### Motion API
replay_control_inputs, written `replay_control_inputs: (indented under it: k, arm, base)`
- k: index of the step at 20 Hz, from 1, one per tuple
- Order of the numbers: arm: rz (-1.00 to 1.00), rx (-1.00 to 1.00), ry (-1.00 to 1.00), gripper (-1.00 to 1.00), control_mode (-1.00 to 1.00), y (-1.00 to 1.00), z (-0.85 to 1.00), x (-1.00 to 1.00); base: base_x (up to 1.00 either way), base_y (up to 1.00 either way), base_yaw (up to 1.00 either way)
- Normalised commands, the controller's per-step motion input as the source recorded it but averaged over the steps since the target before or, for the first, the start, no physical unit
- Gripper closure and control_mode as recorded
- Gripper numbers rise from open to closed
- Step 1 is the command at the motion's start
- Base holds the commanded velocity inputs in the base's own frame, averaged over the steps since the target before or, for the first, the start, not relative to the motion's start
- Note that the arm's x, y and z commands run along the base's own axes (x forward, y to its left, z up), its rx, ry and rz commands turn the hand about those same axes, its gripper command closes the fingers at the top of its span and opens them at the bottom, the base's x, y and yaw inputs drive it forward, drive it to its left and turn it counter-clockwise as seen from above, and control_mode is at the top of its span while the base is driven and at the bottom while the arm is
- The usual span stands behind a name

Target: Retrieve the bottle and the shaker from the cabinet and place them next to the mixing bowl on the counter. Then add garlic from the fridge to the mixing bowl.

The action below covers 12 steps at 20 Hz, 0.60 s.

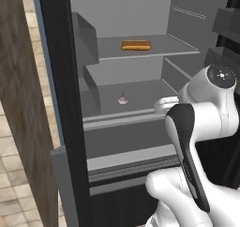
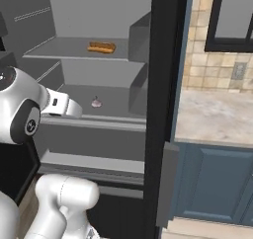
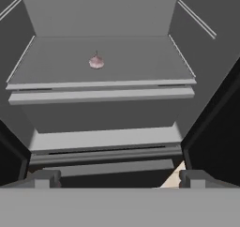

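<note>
Right base view is showing the counter (image 2: 212,117); fridge (image 1: 140,29) is holding one garlic (image 3: 96,62), one orange thing, maybe bread (image 1: 136,45); gripper (image 3: 119,178) jaws are sitting wide, holding nothing

fridge (image 1: 140,15): dark frame, plain grey interior and shelves | garlic (image 3: 96,61): whitish, pink-purple tinge | loaf on far upper shelf (image 1: 136,45): orange-brown | counter (image 2: 217,117): beige marbled | drawers (image 2: 217,183): dark blue | wall tiles at right (image 2: 197,60): tan | panel at left (image 1: 23,118): brown wood grain
</note>
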Motion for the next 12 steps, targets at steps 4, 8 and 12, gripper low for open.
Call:
replay_control_inputs:
  k: [4, 8, 12]
  arm:
    - [0.00, 0.00, 0.00, -1.00, 1.00, 0.00, 0.00, 0.00]
    - [0.00, 0.00, 0.00, -1.00, 1.00, 0.00, 0.00, 0.00]
    - [0.00, 0.00, 0.00, -1.00, 1.00, 0.00, 0.00, 0.00]
  base:
    - [0.19, 0.00, 0.00]
    - [0.00, 0.00, 0.00]
    - [0.00, 0.00, 0.00]
